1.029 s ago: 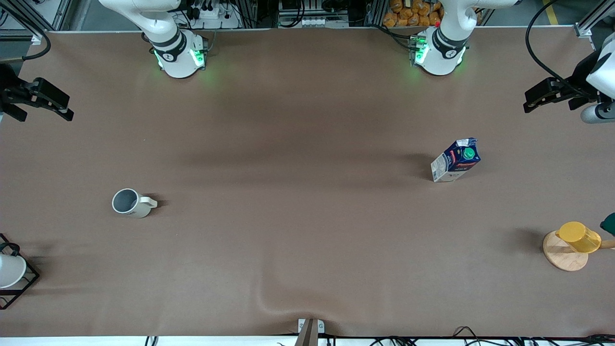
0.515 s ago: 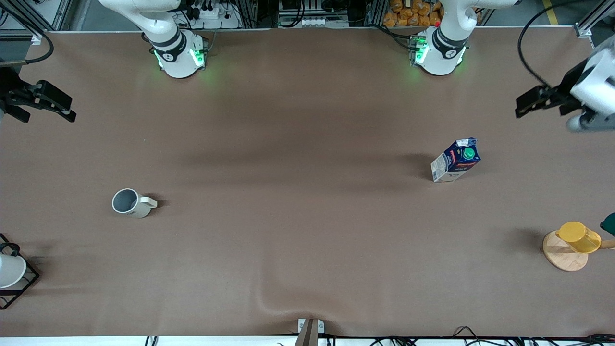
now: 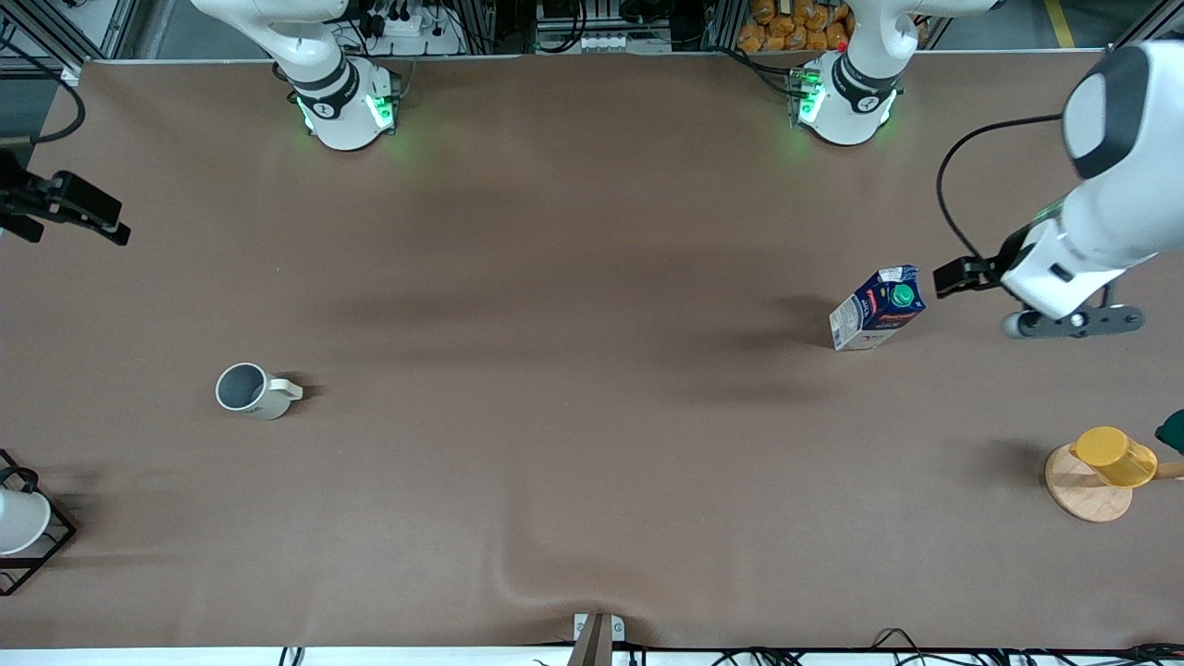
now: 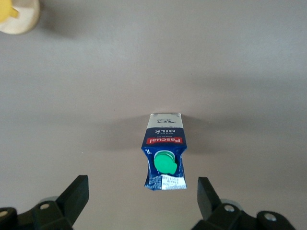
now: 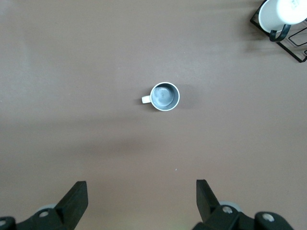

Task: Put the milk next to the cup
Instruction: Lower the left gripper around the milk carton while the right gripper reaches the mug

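The milk [image 3: 877, 307], a dark blue carton with a green cap, stands upright on the brown table toward the left arm's end. My left gripper [image 3: 957, 276] is open and empty, up over the table just beside the milk, not touching it. In the left wrist view the milk [image 4: 164, 151] shows below, between the lines of the open left gripper [image 4: 141, 189]. The cup [image 3: 248, 389], an off-white mug with a grey inside, stands toward the right arm's end. My right gripper [image 3: 102, 222] waits open and empty at that end. The right wrist view shows the cup [image 5: 164, 96] well away from the right gripper [image 5: 141, 191].
A yellow cup [image 3: 1115, 456] sits on a round wooden disc [image 3: 1082, 495] at the left arm's end, nearer the camera than the milk. A plain white cup [image 3: 18, 523] sits in a black wire rack [image 3: 51, 550] at the right arm's end. The cloth has a wrinkle [image 3: 518, 583] near the front edge.
The left arm has swung in from the table's end and its gripper now hangs just beside the milk. The right gripper has drifted slightly toward the table's edge. Milk and cup have not moved.
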Controlling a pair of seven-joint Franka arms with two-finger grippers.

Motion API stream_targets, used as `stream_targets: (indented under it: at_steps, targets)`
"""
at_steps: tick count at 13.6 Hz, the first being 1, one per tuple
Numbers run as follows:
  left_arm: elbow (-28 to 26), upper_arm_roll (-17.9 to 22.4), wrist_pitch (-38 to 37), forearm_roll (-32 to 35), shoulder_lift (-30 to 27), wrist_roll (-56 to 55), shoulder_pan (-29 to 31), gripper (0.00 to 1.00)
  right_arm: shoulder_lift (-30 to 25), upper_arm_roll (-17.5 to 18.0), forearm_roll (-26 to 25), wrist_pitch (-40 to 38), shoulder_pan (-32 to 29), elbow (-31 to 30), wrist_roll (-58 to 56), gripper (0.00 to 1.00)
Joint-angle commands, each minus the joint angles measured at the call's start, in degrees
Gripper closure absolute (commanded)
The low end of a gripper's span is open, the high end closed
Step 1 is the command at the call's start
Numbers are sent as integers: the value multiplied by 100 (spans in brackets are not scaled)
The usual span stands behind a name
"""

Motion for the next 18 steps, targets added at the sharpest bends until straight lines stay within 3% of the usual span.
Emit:
stream_targets:
  at_steps: [1,7,14,15,18]
  targets:
    - [-570,-29,329,50,-169,-30,2,0,288,43,-69,51,-128,74,-124,0]
    - [-1168,-47,838,32,-116,-30,-7,0,1263,51,-43,708,-427,-22,-466,0]
    - [-1326,-47,1006,-82,42,-56,-43,0,2599,60,-34,2010,-770,-66,-1100,2]
    - [-1335,-56,1041,-91,86,-56,-51,0,2723,60,-34,2063,-744,-92,-1152,7]
    - [-1344,-73,1147,-152,226,-56,-51,0,2847,69,-34,2572,-787,-434,-1634,9]
